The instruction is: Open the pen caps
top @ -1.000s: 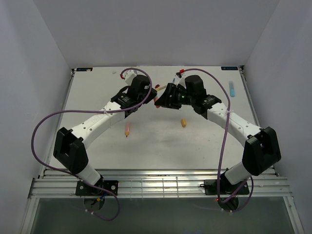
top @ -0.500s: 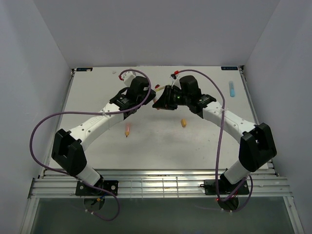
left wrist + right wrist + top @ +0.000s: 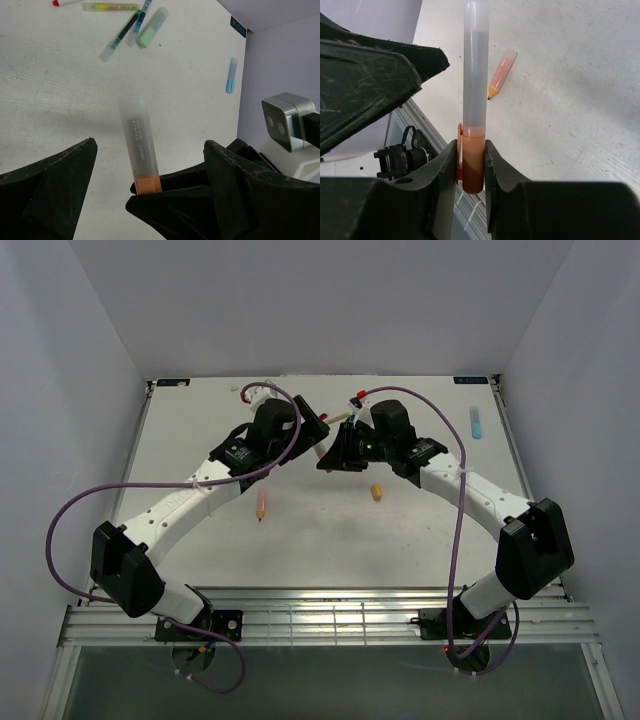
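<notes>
Right now the orange cap (image 3: 472, 165) is up in the air, over the middle of the far part of the counter (image 3: 420, 530). It sits on the bottom end of a fat clear barrel (image 3: 476, 65) that sticks out from it toward the far side, closer to level than upright. The right hand (image 3: 471, 150) is pinching the cap tight, one finger on each side.

The left hand (image 3: 151, 145) is spread wide. One finger is on each side of the barrel, and neither one touches it.

I think the step now is to get a grip on the barrel so this cap can come off. Next, the left hand should squeeze the barrel in its middle. Then the two hands should pull straight apart, along the pen and not sideways.

The right wrist view shows the pinch on the cap very clearly, and an orange pen (image 3: 500, 74) lying on the counter behind it. The left wrist view shows the gaps beside the barrel, and other pens (image 3: 120, 35) lying far off. From the top view the arms hide nearly all of the held pen, so you cannot see the grip there.
</notes>
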Controlling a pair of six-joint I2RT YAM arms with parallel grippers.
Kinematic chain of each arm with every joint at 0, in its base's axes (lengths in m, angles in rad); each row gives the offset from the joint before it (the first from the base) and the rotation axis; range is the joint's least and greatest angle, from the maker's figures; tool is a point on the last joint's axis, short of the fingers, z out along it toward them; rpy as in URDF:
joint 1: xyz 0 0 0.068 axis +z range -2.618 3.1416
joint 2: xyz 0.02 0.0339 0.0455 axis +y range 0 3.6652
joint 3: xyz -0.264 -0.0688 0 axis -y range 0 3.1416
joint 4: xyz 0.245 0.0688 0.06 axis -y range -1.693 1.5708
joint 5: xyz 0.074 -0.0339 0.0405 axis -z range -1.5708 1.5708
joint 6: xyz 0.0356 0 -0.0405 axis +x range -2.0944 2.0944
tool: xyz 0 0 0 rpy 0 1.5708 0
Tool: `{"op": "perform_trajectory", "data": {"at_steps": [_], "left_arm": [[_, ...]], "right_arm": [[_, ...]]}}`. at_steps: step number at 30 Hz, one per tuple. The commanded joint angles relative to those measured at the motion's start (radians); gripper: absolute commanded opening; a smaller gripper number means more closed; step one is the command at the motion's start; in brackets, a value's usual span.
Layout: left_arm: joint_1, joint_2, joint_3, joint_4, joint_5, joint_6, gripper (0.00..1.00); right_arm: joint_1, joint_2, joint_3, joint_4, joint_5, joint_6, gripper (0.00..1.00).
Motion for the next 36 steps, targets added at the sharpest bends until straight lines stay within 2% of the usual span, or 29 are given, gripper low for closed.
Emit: {"op": "perform_trajectory", "data": {"at_steps": [1, 5, 8, 9, 10, 11, 12, 17, 25, 29, 36], "left_arm": [[0.010, 0.002, 0.059, -0.142, 0.055, -0.009, 0.98], [0.022, 0.007, 0.030, -0.149, 0.136, -0.061, 0.97], [0.022, -0.004, 0.009, -0.129, 0.147, -0.078, 0.81], [0.022, -0.009, 0.007, -0.130, 0.138, -0.087, 0.72], [0.024, -0.015, 0.001, -0.129, 0.133, -0.105, 0.58], [0.025, -0.016, -0.002, -0.126, 0.138, -0.105, 0.58], [0.028, -0.015, -0.001, -0.127, 0.141, -0.109, 0.54], [0.030, 0.011, 0.001, -0.129, 0.176, -0.135, 0.52], [0.030, 0.020, -0.013, -0.104, 0.170, -0.156, 0.70], [0.033, 0.031, -0.013, -0.104, 0.169, -0.171, 0.69], [0.050, 0.048, 0.004, -0.101, 0.161, -0.188, 0.55]], "right_arm": [[-0.001, -0.054, -0.009, -0.012, -0.020, -0.089, 0.08], [-0.003, -0.061, -0.009, -0.001, -0.039, -0.106, 0.08], [-0.001, -0.052, 0.003, -0.007, -0.050, -0.110, 0.08], [-0.001, -0.051, 0.003, -0.006, -0.050, -0.110, 0.08], [-0.003, -0.049, 0.003, -0.004, -0.050, -0.109, 0.08], [-0.003, -0.051, 0.002, -0.004, -0.048, -0.106, 0.08], [-0.003, -0.051, 0.000, -0.001, -0.050, -0.104, 0.08], [-0.001, -0.049, 0.000, 0.010, -0.056, -0.096, 0.08], [0.002, -0.051, 0.003, 0.007, -0.059, -0.095, 0.08], [0.002, -0.055, 0.003, 0.001, -0.060, -0.098, 0.08], [0.013, -0.063, -0.012, 0.001, -0.062, -0.096, 0.08]]}}
